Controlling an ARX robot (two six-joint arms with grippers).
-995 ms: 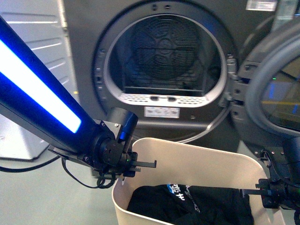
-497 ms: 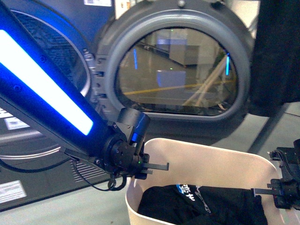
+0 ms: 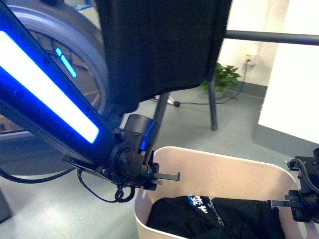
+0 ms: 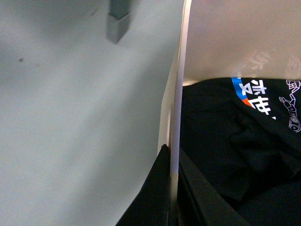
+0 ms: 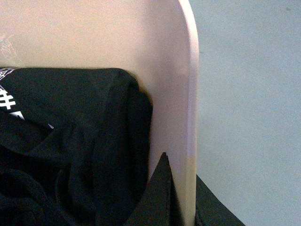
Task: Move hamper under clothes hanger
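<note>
The beige, round-cornered plastic hamper [image 3: 219, 162] is low between the arms, just short of the dark grey tubular metal clothes hanger [image 3: 271, 36] draped with a black T-shirt [image 3: 159, 50]. The left gripper [image 3: 173, 178] and right gripper [image 3: 274, 203] each have fingers pinching a hamper wall. Black clothes [image 3: 209, 219] lie inside.

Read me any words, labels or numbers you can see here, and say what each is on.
Black garment in the hamper: printed characters in white and blue, partly folded, not readable with certainty.
Hamper's inner wall: a faint mark, too pale to read.
No other text shows.
</note>
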